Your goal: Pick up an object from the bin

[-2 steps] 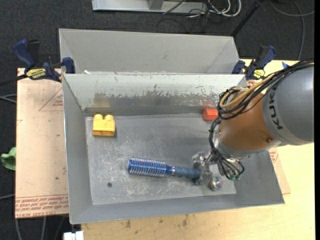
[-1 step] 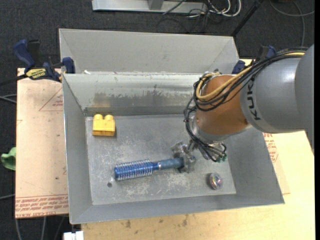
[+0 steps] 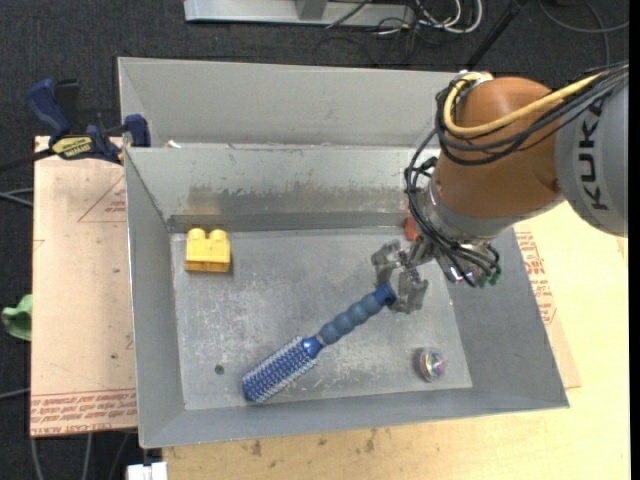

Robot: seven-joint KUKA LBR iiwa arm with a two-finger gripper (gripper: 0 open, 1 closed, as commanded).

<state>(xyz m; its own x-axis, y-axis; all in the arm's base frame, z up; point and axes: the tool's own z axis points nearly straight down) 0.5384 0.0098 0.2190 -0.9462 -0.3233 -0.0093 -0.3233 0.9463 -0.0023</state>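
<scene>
A blue hairbrush [image 3: 312,347] lies slantwise on the bin floor, bristle head at the lower left, handle end rising to the right. My gripper [image 3: 398,279] is low over that handle end, its grey fingers [image 3: 409,288] right at the tip of the handle. Whether the handle sits between them I cannot make out. A small shiny ball [image 3: 431,365] rests on the floor below and to the right of the gripper. A small red thing [image 3: 409,226] peeks out beside the orange wrist cover near the back wall.
A yellow toy brick [image 3: 208,250] lies at the far left of the bin floor, well away from the gripper. The arm with its orange cover and cables hangs over the bin's right side.
</scene>
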